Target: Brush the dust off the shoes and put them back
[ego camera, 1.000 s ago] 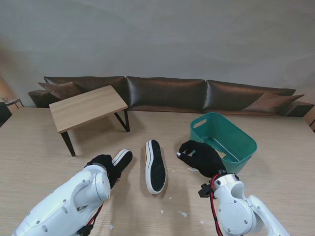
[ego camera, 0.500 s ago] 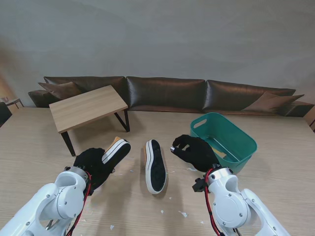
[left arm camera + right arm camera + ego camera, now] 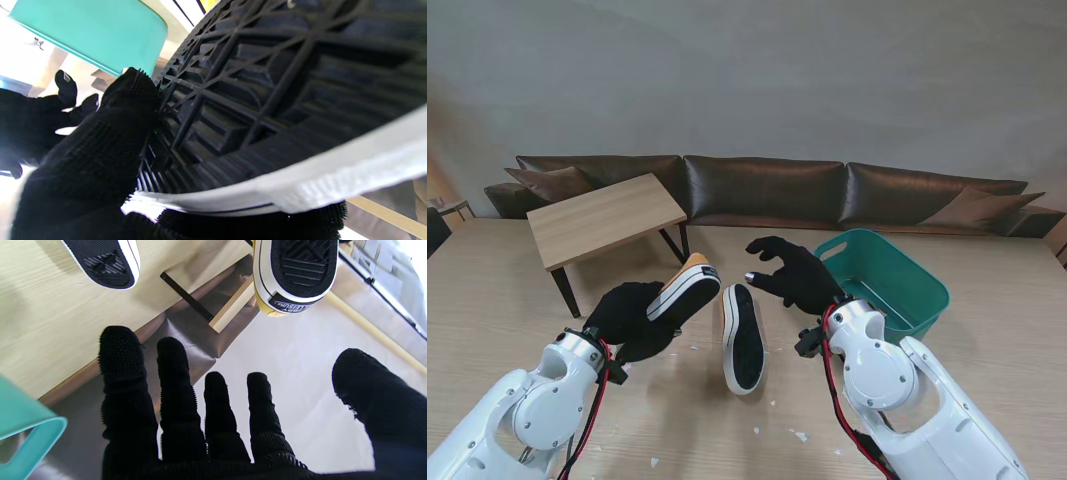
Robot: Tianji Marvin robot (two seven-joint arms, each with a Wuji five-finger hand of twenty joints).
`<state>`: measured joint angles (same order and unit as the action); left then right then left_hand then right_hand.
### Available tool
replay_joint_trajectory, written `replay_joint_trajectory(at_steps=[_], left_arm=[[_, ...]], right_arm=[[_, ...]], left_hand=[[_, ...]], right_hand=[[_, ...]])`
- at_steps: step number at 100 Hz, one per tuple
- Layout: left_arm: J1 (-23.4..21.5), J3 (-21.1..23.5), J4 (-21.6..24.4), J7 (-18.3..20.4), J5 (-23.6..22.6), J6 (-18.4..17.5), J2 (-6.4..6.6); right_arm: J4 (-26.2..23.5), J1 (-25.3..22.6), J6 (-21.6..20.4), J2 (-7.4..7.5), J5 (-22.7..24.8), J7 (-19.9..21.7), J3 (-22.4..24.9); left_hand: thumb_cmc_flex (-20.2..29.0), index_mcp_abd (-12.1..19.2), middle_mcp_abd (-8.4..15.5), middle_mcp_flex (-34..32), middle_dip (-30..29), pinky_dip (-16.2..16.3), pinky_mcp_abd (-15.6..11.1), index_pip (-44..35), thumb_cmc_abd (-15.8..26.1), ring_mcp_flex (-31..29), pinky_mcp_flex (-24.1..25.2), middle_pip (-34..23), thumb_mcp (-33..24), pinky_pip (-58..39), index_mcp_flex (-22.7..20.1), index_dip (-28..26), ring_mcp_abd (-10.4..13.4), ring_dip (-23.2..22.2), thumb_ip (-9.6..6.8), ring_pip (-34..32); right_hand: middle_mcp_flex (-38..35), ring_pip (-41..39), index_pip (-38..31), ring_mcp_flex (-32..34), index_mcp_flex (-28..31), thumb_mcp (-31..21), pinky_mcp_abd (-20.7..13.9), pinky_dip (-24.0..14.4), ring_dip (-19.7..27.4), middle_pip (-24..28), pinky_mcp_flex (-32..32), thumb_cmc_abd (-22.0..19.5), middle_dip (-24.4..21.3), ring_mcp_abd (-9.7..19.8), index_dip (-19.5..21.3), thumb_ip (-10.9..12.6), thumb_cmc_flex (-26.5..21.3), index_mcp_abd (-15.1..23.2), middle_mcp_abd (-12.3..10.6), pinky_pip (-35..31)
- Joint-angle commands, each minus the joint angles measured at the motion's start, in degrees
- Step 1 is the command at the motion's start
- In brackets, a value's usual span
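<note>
Shoe [image 3: 684,290] (sole up) held aloft by left hand [image 3: 627,320].

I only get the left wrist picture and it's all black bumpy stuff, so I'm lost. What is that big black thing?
Observer: It's the sole of a shoe. The stand view shows the left hand holding it up off the table.
Operator: Is there another shoe?
Observer: Yes. The second shoe lies sole-up on the table, just to the right of the held one.
Operator: What's the other hand doing?
Observer: The right hand is open with its fingers spread and holds nothing, as the right wrist view shows.
Operator: And that green thing?
Observer: It's a green basket on the table, to the right of the right hand.
</note>
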<state>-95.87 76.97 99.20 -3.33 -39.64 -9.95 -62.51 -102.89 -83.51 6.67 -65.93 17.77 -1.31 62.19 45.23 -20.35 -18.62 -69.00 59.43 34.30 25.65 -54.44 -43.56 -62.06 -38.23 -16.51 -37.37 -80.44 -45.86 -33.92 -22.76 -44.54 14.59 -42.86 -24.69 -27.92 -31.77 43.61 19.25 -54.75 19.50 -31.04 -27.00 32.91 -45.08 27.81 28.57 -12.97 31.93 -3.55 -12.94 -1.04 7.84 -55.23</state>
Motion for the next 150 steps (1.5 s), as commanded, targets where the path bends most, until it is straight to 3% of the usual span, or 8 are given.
replay_joint_trajectory(at_steps=[1, 55, 89, 99, 103, 110, 132, 150], left_arm=[[0.5, 0.0, 0.6, 1.7, -0.4, -0.7, -0.24], [3.4, -1.3, 0.2, 1.4, -0.4, -6.6, -0.13], [4.3, -2.1, -0.8, -1.6, 1.6, -6.9, -0.91], [4.5, -2.0, -1.0, -1.6, 1.7, -6.4, -0.94], [4.5, -2.1, -1.1, -1.7, 1.7, -6.1, -0.97], [4.5, -2.1, -1.2, -1.9, 1.6, -5.4, -1.02], [3.8, -2.0, -1.7, -3.8, 2.6, -2.3, -1.58], [1.5, -0.6, -0.8, -4.1, 3.8, 0.5, -1.83]], right_arm=[[1.0, 1.9, -0.8, -0.03, 1.7, 1.1, -1.0], [6.5, 10.4, -8.3, 0.94, -2.6, 9.2, -8.7], [11.0, 12.3, -11.3, -0.71, 1.2, 2.8, -14.0], [12.8, 12.2, -12.9, -2.05, 1.9, -2.2, -15.3], [13.6, 12.3, -13.7, -2.61, 2.1, -4.0, -15.7], [14.8, 12.6, -14.8, -3.49, 2.9, -7.2, -16.5], [16.6, 13.6, -16.0, -4.83, 4.7, -11.5, -18.3], [16.8, 14.0, -11.5, -5.98, 7.0, -15.5, -19.6]], left_hand=[[14.9, 12.0, 6.0, -2.7, -0.6, 0.9, -2.8, -6.7, 2.1, 1.2, 2.6, 0.2, -10.7, 2.5, -4.4, -2.3, 2.1, -0.7, -5.62, -1.9], [13.8, 16.5, 8.1, -4.3, -4.1, 1.5, -4.8, -4.8, -0.5, 2.8, 5.2, 1.6, -11.5, 3.7, -8.3, 0.3, 2.5, -0.5, -5.79, -0.1], [14.0, 16.1, 7.8, -4.4, -4.3, 1.9, -4.6, -4.3, -0.4, 3.4, 6.0, 1.5, -11.0, 3.7, -8.6, 0.4, 2.3, -1.0, -5.87, -0.1], [14.2, 15.5, 7.5, -4.2, -4.2, 2.0, -4.4, -4.2, -0.2, 3.6, 6.3, 1.5, -10.8, 3.7, -8.3, 0.1, 2.2, -1.1, -5.78, -0.2], [14.1, 15.4, 7.4, -4.2, -4.2, 2.1, -4.3, -4.1, 0.0, 3.7, 6.5, 1.4, -10.6, 3.6, -8.2, 0.0, 2.2, -1.1, -5.71, -0.3], [14.5, 14.1, 7.0, -3.8, -4.1, 2.5, -3.6, -4.0, 0.6, 4.4, 7.2, 1.5, -10.1, 3.6, -7.4, -1.1, 1.8, -1.0, -5.58, -0.5], [15.1, 9.9, 3.1, 1.6, -5.4, 3.0, -1.0, 6.7, 4.0, 11.7, 15.9, 4.8, -6.6, 9.6, -4.9, 1.7, -0.3, 2.1, -5.43, 3.0], [2.3, 6.3, -1.8, 18.9, -31.7, -1.5, -2.0, 34.2, 10.3, 28.6, 30.4, 6.6, -7.1, 26.7, -1.1, 4.7, -2.9, 13.1, -7.55, 19.4]], right_hand=[[4.6, 2.1, 1.6, -3.2, -4.9, 1.5, 0.1, -1.2, 1.5, -1.1, 27.1, 3.0, -2.1, -0.3, -1.5, -0.9, -0.8, 1.0, 0.3, 1.8], [14.6, 14.2, 8.4, -8.7, -11.6, 16.0, 2.8, -3.6, 8.1, -3.5, 27.2, 9.5, -8.2, -3.2, -2.7, 1.2, -5.3, 5.8, -0.8, 9.0], [5.3, 3.6, -5.3, 2.6, -4.0, 15.9, -0.3, -5.9, 3.3, 7.0, 18.4, 13.1, -1.9, -0.9, 4.4, 2.2, -13.3, 4.3, -0.6, -2.3], [-10.7, -6.3, -16.6, 14.1, 7.9, -12.2, -1.2, -3.0, -0.1, 12.3, 10.3, 19.5, 2.2, 2.4, 6.1, -2.5, -13.1, 1.6, -2.3, -10.7], [-17.7, -9.2, -19.7, 18.9, 14.0, -16.0, -1.3, -2.2, -1.0, 13.5, 6.7, 19.9, 3.0, 3.5, 6.0, -3.5, -14.4, 0.5, -2.6, -13.1], [-29.6, -13.4, -33.4, 27.1, 21.0, -16.4, -2.3, 1.4, -3.0, 13.9, 0.4, 23.7, 6.3, 6.0, -7.0, -13.7, -19.9, 2.0, -2.8, -18.1], [-45.9, -29.4, -38.0, 31.7, 35.1, -21.9, -5.3, 1.9, -10.5, 12.0, -10.6, 27.0, 12.2, 10.9, -11.9, -14.6, -24.6, 6.0, -2.4, -22.5], [-47.9, -35.6, -43.5, 31.8, 33.9, -23.9, -5.7, 0.2, -12.7, 11.7, -14.1, 28.2, 15.7, 12.1, -18.6, -13.7, -25.0, 5.0, -1.8, -23.5]])
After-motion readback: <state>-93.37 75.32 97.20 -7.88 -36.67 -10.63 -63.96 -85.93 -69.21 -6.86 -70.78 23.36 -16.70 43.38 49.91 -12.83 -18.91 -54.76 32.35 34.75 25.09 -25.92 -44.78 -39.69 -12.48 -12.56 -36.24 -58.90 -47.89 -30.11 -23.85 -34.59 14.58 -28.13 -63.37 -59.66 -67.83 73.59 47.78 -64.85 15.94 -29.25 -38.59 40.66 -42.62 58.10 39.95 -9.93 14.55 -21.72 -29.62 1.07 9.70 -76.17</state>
